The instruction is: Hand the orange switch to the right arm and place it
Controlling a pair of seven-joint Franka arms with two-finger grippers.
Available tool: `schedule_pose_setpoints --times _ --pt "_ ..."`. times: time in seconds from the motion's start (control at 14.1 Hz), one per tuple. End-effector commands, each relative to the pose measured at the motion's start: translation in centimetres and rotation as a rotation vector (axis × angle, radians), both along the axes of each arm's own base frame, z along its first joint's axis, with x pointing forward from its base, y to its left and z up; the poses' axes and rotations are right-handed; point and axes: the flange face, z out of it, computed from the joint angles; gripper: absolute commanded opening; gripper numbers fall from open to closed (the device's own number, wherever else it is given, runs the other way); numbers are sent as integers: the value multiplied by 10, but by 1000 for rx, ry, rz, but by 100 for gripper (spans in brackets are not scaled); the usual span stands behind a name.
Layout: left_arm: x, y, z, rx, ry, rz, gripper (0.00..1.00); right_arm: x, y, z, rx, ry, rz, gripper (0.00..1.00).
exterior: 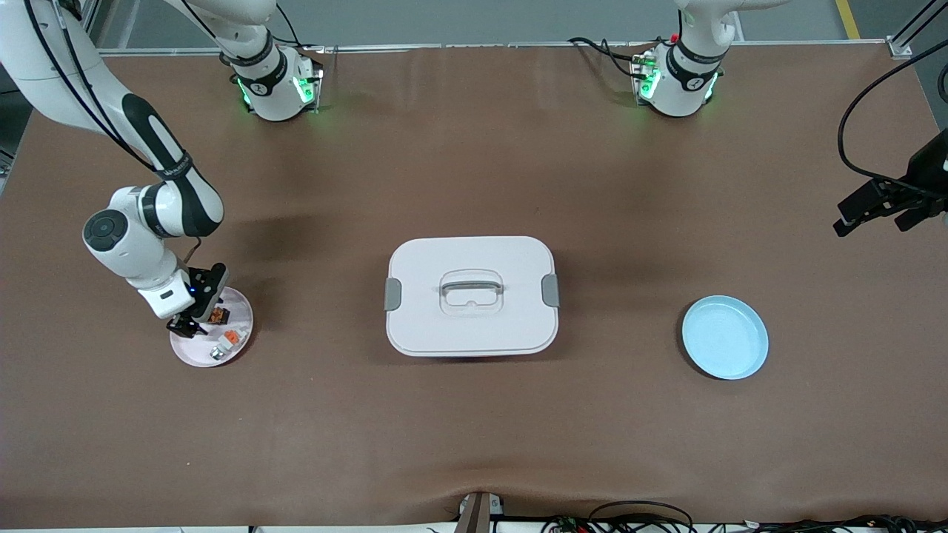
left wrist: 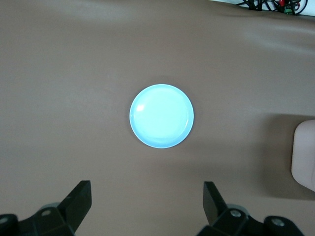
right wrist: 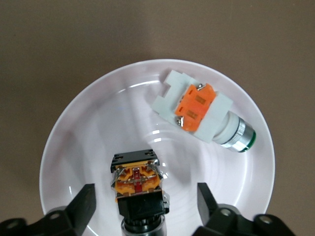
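right gripper [right wrist: 142, 206], fingers spread, is hovering over the orange switch [right wrist: 138, 184] lying in the white plate [right wrist: 74, 147] at lower left of the front view, placing seemingly done, needing only a clean lift away, while the left gripper [left wrist: 147, 206] is waiting spread above the blue plate [left wrist: 162, 116].

Bright, even light from overhead fills all three views, and the brown worktop [exterior: 474, 429] shows only soft, diffuse shadows, the darkest beside the white lidded box [exterior: 471, 295] and under the blue plate [exterior: 725, 337]. The white plate [right wrist: 88, 147] carries faint curved glare streaks in the right wrist view, and the blue plate shows a pale sheen in the left wrist view. Green lamps glow at both arm bases; focus is sharp throughout.
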Motion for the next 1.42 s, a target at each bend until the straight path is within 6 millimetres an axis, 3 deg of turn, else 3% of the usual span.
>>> schedule_pose_setpoints --times 0.0,0.21,0.64,0.78,0.92,1.14,1.28,1.35 --pt "0 -1 10 5 -18 -10 100 7 -10 15 -19 47 -14 100" --pt "13 -2 23 6 -48 -8 100 19 -17 60 -47 138 -125 100" --pt "38 -8 45 18 -47 -18 100 39 -39 175 15 265 -466 100" --pt "52 -10 46 17 30 -24 100 45 -45 203 10 282 -590 100" --pt "62 -20 48 18 70 -42 100 44 -64 224 21 293 -692 100" --pt "43 -39 62 10 62 -68 100 40 -81 255 56 305 -819 100" --pt "31 -46 54 9 92 -70 100 33 -68 282 59 302 -971 100" --pt "25 -43 50 9 96 -68 100 31 -45 300 52 283 -1037 100"
